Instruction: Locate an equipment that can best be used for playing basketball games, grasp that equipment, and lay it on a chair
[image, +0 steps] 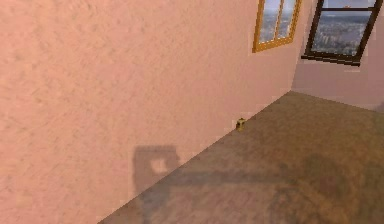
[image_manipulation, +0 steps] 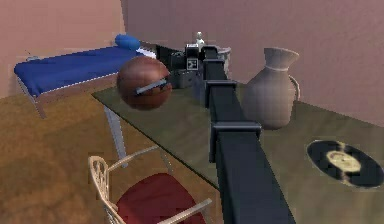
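Observation:
A dark reddish-brown basketball (image_manipulation: 140, 78) sits at the near left corner of a grey-green table (image_manipulation: 190, 140) in the arm side view. My arm rises as a dark bar from the bottom edge, and the gripper (image_manipulation: 158, 87) reaches the ball, with a thin finger (image_manipulation: 150, 90) crossing its front. The ball has the tabletop behind it, so I cannot tell whether the gripper holds it. A chair (image_manipulation: 150, 195) with a red seat and a pale wire frame stands below the table's near edge, at the bottom left.
On the table stand a beige jug (image_manipulation: 272, 90), a black record (image_manipulation: 345, 160) and a small figure (image_manipulation: 200, 40). A blue bed (image_manipulation: 75, 68) lies at the back left. In the forward view, a pink wall (image: 100, 90) runs close on the left, with windows (image: 340, 30) and wooden floor (image: 290, 160).

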